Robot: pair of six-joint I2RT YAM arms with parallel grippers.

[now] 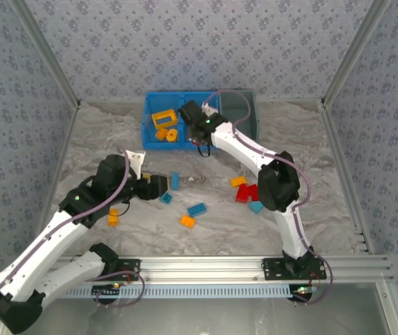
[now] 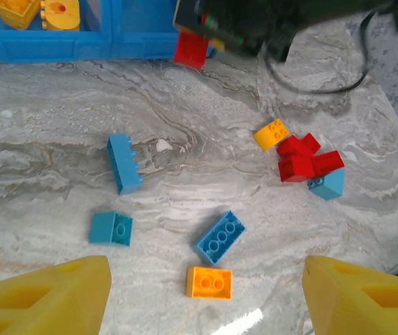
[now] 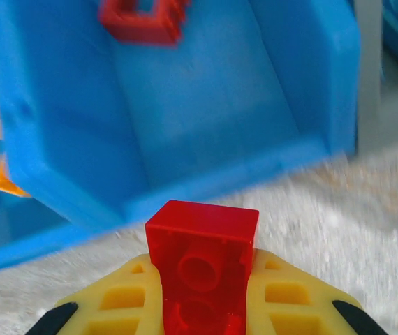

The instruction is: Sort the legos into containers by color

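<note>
Standing by the rig, I am watching the right claw (image 3: 202, 300) pinching a red brick (image 3: 202, 255) between its yellow fingers (image 3: 290, 300), closed firmly on the brick's two flat sides. That looks the right hold to me. Such a brick is light, stiff and slick-walled, so flat pads on flat sides are gripping best, and a corner pinch would likely be letting it twist out.

The brick is poking out of the claw toward twelve o'clock. The blue bin (image 3: 206, 112) is lying just beyond it in that same direction, with a red frame (image 3: 143, 17) already resting inside at the far end. The brick is hanging near the bin's front wall, above the counter (image 3: 366, 209), and as far as I can judge it is not yet over the opening.

At seven o'clock of the bins, the left claw (image 1: 158, 187) is hovering wide open and empty above the loose bricks (image 2: 220, 237).
</note>
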